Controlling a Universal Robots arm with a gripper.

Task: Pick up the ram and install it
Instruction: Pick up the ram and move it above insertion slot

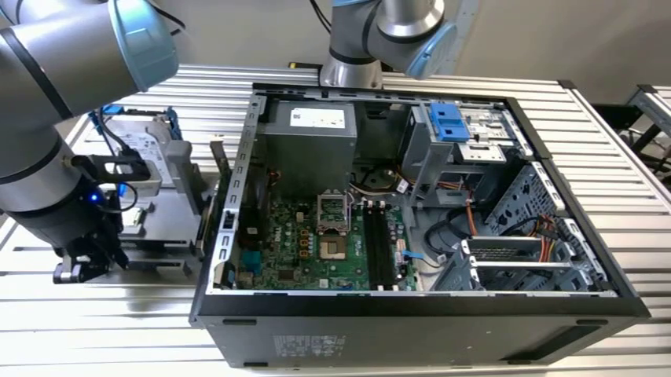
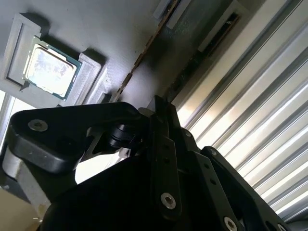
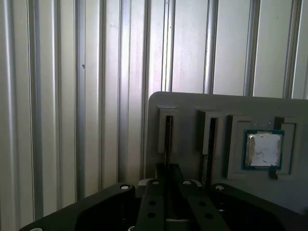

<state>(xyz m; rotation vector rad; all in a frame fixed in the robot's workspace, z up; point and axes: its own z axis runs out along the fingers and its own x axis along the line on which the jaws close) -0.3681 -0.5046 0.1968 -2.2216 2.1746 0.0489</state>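
**Ram in its holder, jaws closed beside it**

A ribbed metal tabletop [image 1: 94,330] is seen carrying an open computer case [image 1: 419,318], which takes up most of the exterior view. A green motherboard [image 1: 304,251] lies inside the case, and its black memory slots [image 1: 383,247] run side by side. The arm [image 1: 42,118] is seen on the exterior view's left of the case, bent down low over the tabletop. A grey holder [image 3: 192,103] is placed there too, outside the case, with a hard drive [image 1: 141,145] in a blue frame standing on it.

The gripper [image 3: 168,169] is held over the holder, close to its near edge. Its jaws are pressed together, with nothing gripped between them.

The ram [image 2: 144,52] is seen edge-on in the second wrist view as a thin stick. It stands in a narrow slot of the holder, apart from the jaws and not yet installed. A square silver processor chip [image 3: 263,149] is seated in a recess of the same holder, near the ram
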